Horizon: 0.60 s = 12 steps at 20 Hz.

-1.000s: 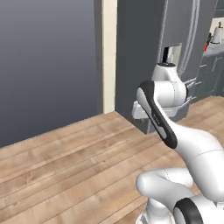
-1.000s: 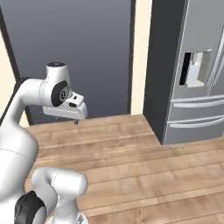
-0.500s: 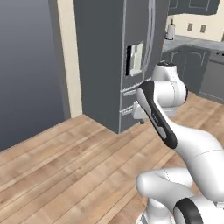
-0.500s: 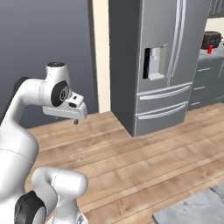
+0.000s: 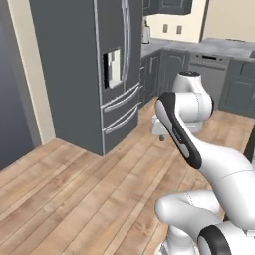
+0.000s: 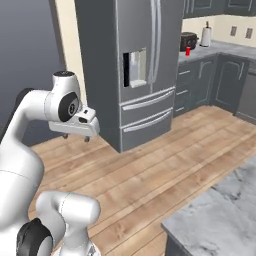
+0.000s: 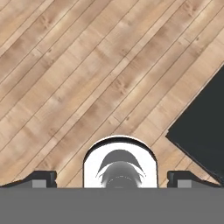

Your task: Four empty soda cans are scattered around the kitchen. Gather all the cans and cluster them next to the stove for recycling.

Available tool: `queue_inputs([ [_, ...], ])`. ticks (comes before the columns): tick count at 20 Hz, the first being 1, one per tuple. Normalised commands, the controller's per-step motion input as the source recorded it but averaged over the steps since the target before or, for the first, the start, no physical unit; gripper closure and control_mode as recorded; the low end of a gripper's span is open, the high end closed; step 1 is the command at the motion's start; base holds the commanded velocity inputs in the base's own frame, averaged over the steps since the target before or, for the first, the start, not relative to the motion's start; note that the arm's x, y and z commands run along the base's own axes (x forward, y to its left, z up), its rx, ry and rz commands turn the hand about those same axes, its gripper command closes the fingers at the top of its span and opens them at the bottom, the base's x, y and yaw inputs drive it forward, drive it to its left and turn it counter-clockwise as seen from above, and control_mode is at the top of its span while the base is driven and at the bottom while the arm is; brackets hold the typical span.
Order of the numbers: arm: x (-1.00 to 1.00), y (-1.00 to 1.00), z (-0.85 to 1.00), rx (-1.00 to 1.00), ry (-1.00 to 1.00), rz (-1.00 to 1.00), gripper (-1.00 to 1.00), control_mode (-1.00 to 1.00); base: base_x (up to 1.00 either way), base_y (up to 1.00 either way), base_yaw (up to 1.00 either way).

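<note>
Small red can [image 6: 188, 51] on smooth grey counter [image 6: 220, 48].

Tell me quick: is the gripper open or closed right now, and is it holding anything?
Gripper: open, fingertips wide apart, nothing between them, above the wood floor.

Nothing here can be read. The grey fridge [image 6: 137, 70] carries no brand name or badge on its doors, and its dispenser panel shows no lettering. The small red can [image 6: 188, 51] on the far worktop [image 6: 220, 47] is too small for any label to be made out. The dishwasher front [image 5: 209, 69] at the back shows no legible markings, and the robot arm [image 5: 184, 124] bears only small marks too faint to read.
</note>
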Motion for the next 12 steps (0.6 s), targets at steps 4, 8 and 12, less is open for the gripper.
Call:
queue_inputs([
  [4, 0.00, 0.00, 0.00, 0.00, 0.00, 0.00, -1.00, 1.00, 0.25, -0.18, -0.35],
  [8, 0.00, 0.00, 0.00, 0.00, 0.00, 0.00, -1.00, 1.00, 0.51, 0.02, -0.26],
  [12, 0.00, 0.00, 0.00, 0.00, 0.00, 0.00, -1.00, 1.00, 0.64, 0.26, -0.22],
])
